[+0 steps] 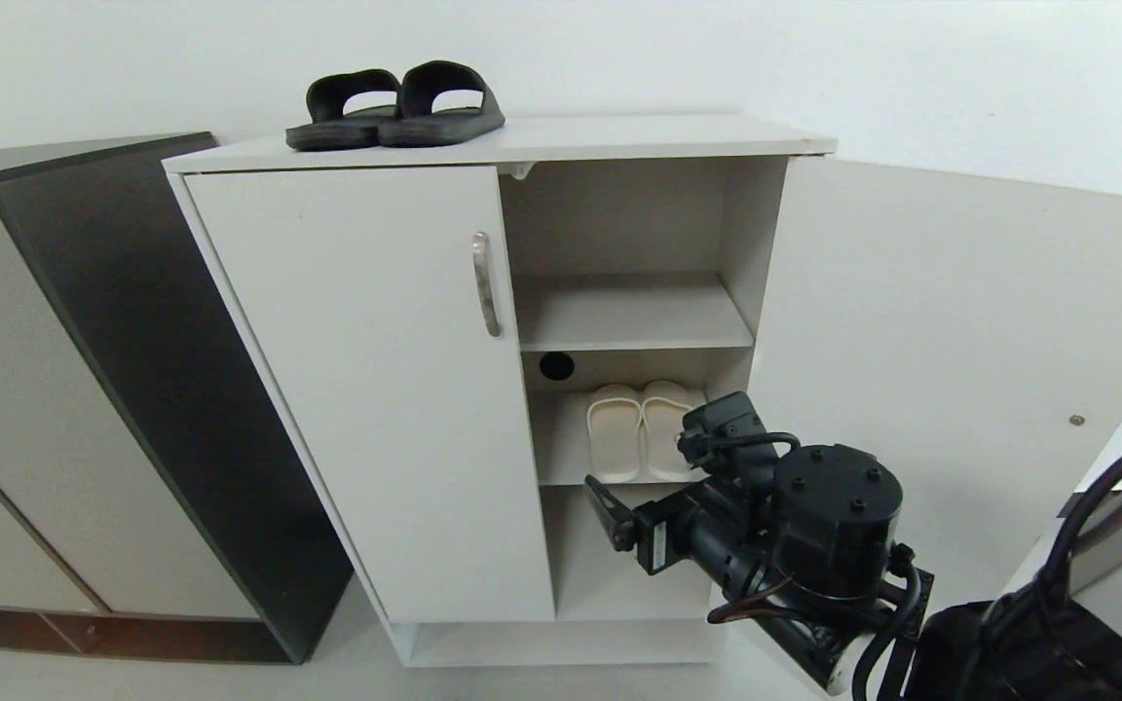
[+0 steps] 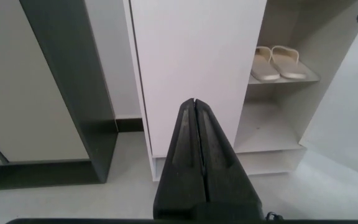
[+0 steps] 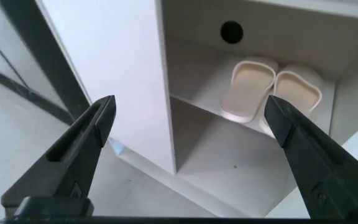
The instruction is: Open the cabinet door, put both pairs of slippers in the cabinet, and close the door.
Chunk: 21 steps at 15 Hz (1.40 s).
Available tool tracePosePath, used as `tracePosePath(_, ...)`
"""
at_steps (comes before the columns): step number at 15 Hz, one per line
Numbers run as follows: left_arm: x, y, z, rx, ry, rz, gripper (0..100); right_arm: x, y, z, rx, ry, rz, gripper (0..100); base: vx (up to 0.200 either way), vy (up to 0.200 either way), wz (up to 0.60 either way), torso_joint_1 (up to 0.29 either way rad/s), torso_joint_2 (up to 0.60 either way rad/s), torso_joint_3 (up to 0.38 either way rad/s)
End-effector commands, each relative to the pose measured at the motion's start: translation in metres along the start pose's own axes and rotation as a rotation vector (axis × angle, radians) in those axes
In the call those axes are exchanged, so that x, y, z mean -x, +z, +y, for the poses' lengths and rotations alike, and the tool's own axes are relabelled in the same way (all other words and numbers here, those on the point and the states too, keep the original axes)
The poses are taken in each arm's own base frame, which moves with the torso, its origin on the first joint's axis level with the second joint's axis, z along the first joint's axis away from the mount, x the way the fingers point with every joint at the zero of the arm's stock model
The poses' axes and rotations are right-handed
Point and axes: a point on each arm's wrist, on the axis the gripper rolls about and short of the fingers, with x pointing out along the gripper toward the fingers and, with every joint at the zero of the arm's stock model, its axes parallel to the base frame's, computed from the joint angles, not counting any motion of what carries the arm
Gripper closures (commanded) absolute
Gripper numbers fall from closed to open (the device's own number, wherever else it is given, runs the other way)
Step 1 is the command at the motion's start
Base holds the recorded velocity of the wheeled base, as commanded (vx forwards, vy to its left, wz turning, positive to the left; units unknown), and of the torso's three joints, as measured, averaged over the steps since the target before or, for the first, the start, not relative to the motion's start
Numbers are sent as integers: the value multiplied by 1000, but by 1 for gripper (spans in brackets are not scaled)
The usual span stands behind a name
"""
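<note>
cream slippers [image 3: 272, 90] lie on the shelf [image 3: 194, 78] beyond the spread right gripper [image 3: 189, 107].

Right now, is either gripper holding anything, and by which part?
Nothing is held. The right gripper is open, empty, near the shelved white slippers; the left gripper is shut on nothing.

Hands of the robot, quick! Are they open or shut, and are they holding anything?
Left hand: shut, holding nothing.
Right hand: open, holding nothing.
</note>
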Motion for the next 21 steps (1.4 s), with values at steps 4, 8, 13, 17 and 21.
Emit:
tracePosePath(4,0,0,0,2,-1,0,100,25,-1,-6,9,98,42,0,0,0,0,2,-5,58)
tracePosePath(8,0,0,0,6,-1,0,100,33,0,-8,4,163,57,0,0,0,0,0,0,0)
tracePosePath(13,0,0,0,6,-1,1,100,35,-5,-8,6,191,77,0,0,160,0,8,1,4)
tracePosePath(17,0,0,0,6,-1,1,100,36,-5,-8,6,192,77,0,0,200,0,1,1,5)
tracePosePath(21,0,0,0,6,-1,1,100,38,-6,-9,7,204,83,0,0,200,0,1,4,2)
